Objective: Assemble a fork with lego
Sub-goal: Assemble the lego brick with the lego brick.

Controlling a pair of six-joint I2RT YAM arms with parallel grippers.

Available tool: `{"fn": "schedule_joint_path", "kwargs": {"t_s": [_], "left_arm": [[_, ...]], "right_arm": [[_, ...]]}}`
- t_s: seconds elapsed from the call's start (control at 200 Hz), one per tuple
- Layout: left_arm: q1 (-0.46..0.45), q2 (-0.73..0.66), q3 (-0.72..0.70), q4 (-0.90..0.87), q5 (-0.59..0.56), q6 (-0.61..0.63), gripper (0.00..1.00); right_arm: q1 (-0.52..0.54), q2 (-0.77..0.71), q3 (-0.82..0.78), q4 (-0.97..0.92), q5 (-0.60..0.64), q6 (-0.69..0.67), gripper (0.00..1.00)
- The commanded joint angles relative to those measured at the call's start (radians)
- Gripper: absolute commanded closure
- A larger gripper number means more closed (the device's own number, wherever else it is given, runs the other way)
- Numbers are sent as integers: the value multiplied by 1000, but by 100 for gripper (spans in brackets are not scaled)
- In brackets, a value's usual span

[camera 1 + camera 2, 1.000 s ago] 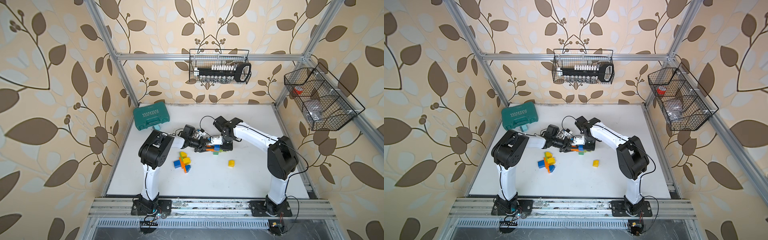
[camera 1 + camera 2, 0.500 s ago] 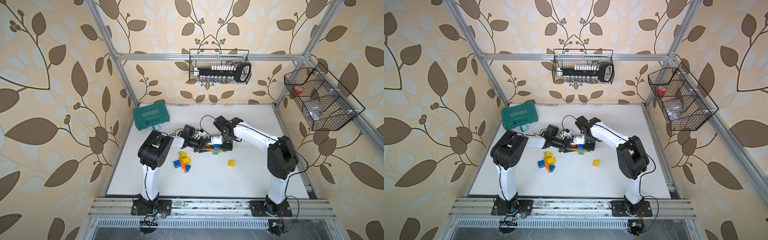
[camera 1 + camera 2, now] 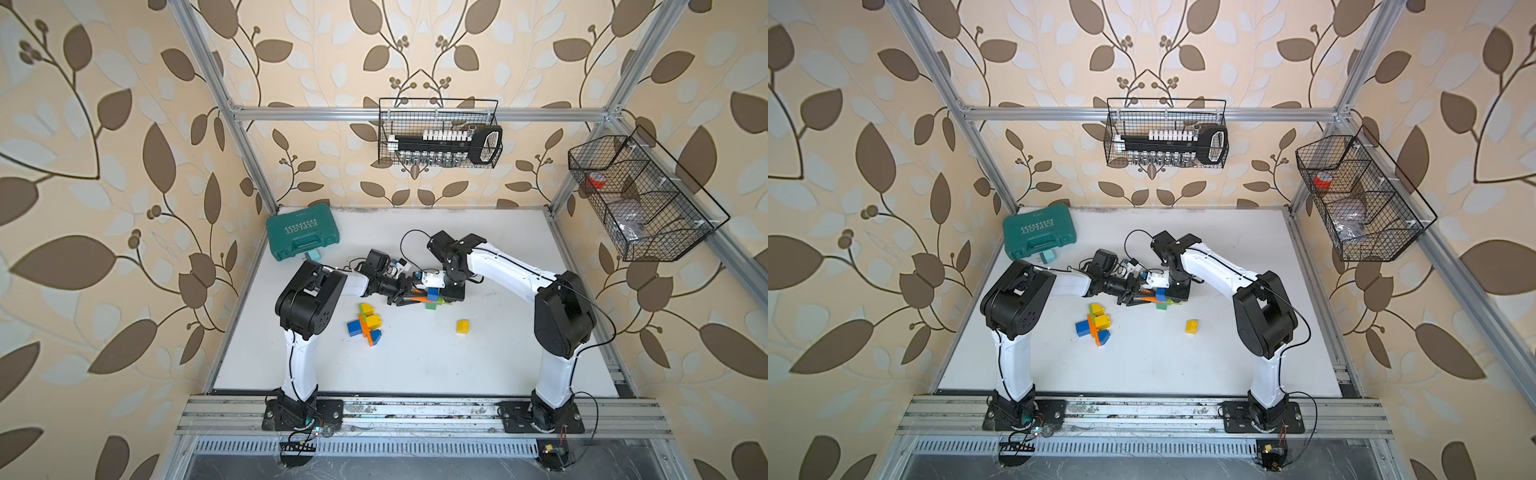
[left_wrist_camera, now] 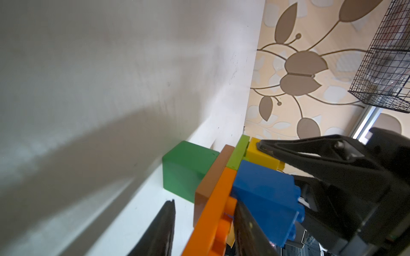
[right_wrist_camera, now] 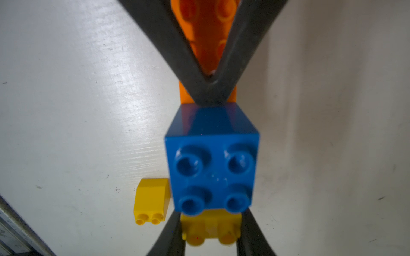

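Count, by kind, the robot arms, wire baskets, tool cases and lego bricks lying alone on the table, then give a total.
Robot arms: 2
Wire baskets: 2
Teal tool case: 1
Lone yellow brick: 1
Total: 6

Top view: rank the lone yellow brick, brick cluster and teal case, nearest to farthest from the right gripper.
1. Lone yellow brick, toward the front edge from the right gripper, which holds the stack.
2. Brick cluster, farther left, mid-table.
3. Teal case, far left corner.
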State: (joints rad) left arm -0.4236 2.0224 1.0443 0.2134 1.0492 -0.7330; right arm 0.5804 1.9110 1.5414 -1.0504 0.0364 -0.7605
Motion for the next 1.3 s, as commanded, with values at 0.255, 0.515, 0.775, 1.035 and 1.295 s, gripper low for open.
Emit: {"fn": "schedule_joint_path", "kwargs": {"t_s": [0.255, 0.515, 0.775, 1.035, 1.295], "left_arm": [[-9, -43, -23, 50, -15, -61, 54], [-6, -57, -23, 43, -21, -62, 47], [10, -93, -33, 46, -35, -78, 39], [55, -139, -54, -4, -42, -43, 39], [146, -306, -74, -254, -108, 170, 38]], "right_arm": [[3, -48, -1, 81, -106, 23, 65], [-2, -55, -12, 83, -130, 27, 57], [-20, -76, -29, 78, -138, 35, 55], [-40, -132, -57, 58, -148, 50, 55], [-71, -306, -170, 131, -120, 193, 43]]}}
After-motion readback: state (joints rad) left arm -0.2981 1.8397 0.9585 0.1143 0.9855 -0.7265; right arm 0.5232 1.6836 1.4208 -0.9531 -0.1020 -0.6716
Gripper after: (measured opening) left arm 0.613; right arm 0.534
